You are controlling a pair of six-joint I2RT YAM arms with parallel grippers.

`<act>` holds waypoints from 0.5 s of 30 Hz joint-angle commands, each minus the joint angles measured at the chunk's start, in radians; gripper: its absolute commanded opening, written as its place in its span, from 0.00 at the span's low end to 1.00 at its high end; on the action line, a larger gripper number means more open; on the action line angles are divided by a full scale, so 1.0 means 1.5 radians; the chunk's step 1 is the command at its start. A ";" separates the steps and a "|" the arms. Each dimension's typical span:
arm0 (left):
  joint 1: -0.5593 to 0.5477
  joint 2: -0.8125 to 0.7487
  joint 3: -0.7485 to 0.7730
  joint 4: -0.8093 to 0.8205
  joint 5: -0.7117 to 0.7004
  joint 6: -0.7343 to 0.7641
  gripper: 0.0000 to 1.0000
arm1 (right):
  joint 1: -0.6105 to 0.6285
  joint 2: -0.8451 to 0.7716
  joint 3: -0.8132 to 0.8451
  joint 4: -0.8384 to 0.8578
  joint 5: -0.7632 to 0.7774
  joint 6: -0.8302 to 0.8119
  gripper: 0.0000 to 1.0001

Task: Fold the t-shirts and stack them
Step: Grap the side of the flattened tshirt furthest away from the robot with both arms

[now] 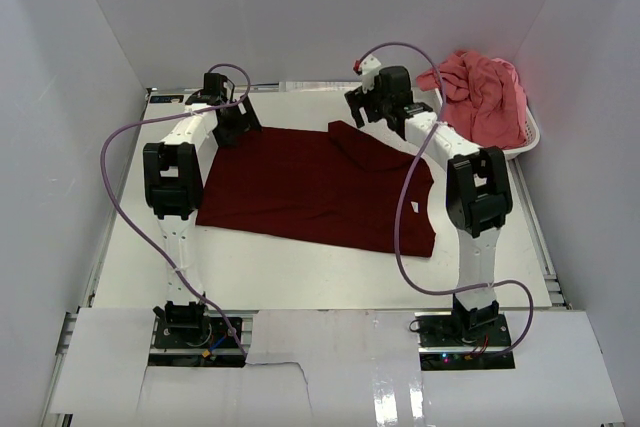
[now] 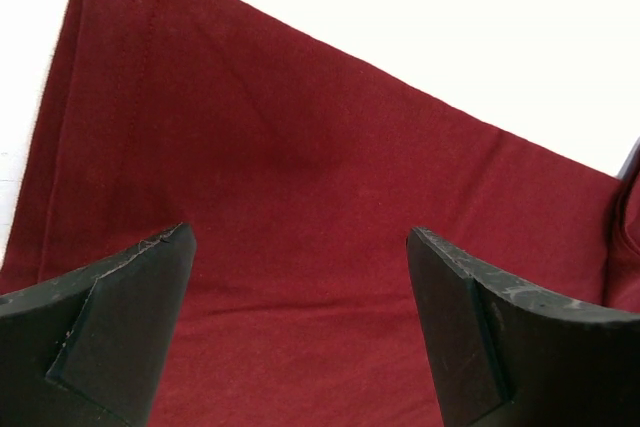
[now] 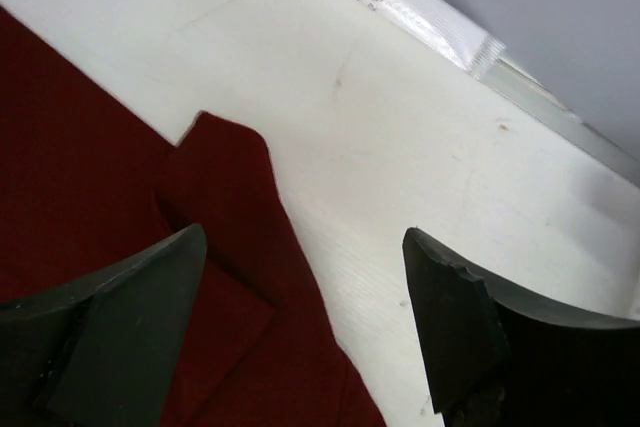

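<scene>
Left gripper point(image 2: 300, 277) and right gripper point(image 3: 305, 277): jaws wide apart, empty. Maroon shirt point(image 1: 320, 187) lies flat beneath both; pink shirt point(image 1: 485, 92) sits in the basket point(image 1: 528, 139) beyond the right one. Risk: a finger snagging the loose folded flap below would undo the fold.

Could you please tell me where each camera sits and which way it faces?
Top external: above and behind the left arm and right arm, looking down at the table; both visible, with the maroon t-shirt laid flat, coral t-shirt in the basket.
Left wrist: on that arm, facing down past open left fingers at maroon cloth.
Right wrist: likewise, past open right fingers at the shirt's edge and bare table.
Shared: all three show the maroon t-shirt.
</scene>
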 commanded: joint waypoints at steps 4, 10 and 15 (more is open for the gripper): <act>0.015 -0.051 0.013 -0.004 0.015 -0.017 0.98 | -0.067 0.171 0.255 -0.232 -0.255 0.186 0.78; 0.037 -0.057 0.010 -0.002 0.028 -0.035 0.98 | -0.079 0.154 0.207 -0.251 -0.287 0.257 0.67; 0.067 -0.053 0.021 -0.002 0.033 -0.043 0.98 | -0.081 0.106 0.117 -0.243 -0.294 0.269 0.60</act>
